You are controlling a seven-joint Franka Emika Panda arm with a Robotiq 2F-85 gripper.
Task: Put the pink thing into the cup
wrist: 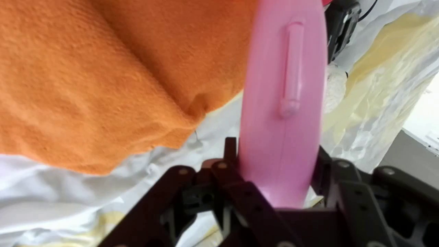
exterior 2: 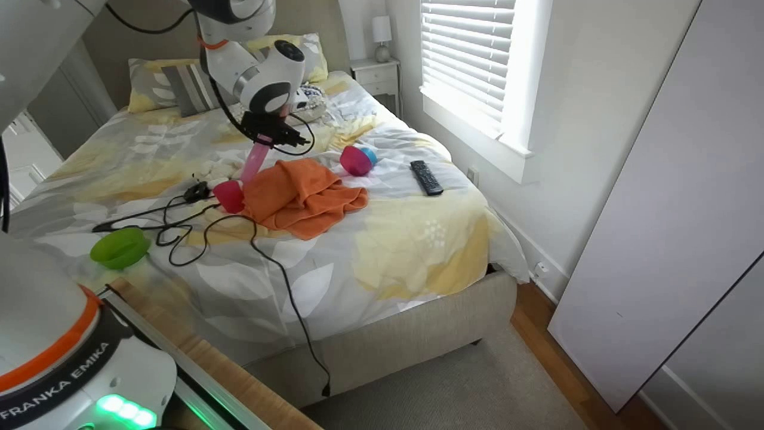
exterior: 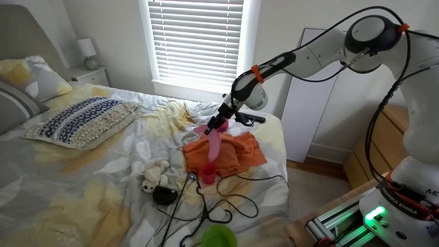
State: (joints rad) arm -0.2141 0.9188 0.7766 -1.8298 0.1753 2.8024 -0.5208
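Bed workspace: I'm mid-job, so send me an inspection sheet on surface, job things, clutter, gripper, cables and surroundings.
Surface: bed, rumpled and patterned.
Job's things: pink thing held, free end pointing toward the red cup; whether they touch can't be told.
Clutter: orange cloth beside the red cup, white soft toy, small black object, black hanger, green bowl, remote control, pink-and-blue object, patterned cushion.
Gripper: closed on the pink thing.
Cables: black cord loops near the red cup and hangs over the bed's edge; arm cables run along the arm.
Surroundings: window blinds lowered, nightstand, lamp, white panel.
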